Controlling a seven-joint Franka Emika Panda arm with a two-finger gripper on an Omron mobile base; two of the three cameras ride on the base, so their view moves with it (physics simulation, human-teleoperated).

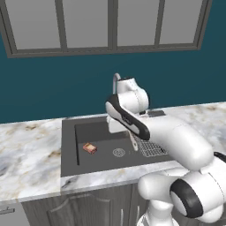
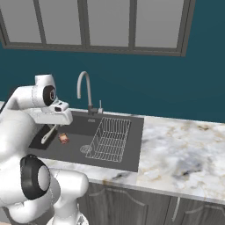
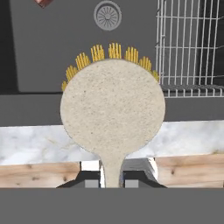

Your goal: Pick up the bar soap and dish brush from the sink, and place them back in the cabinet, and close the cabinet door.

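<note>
Though lifted, dish brush [image 3: 113,109] in hand [image 3: 112,180].

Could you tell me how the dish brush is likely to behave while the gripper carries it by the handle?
The dish brush probably stays stiff: its handle runs straight from the shut gripper. The broad round head far from the grip may let it pivot. It looks thin, so likely light.

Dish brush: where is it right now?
The dish brush is clamped by its handle in the claw, held above the sink's front edge, right of the bar soap.
</note>
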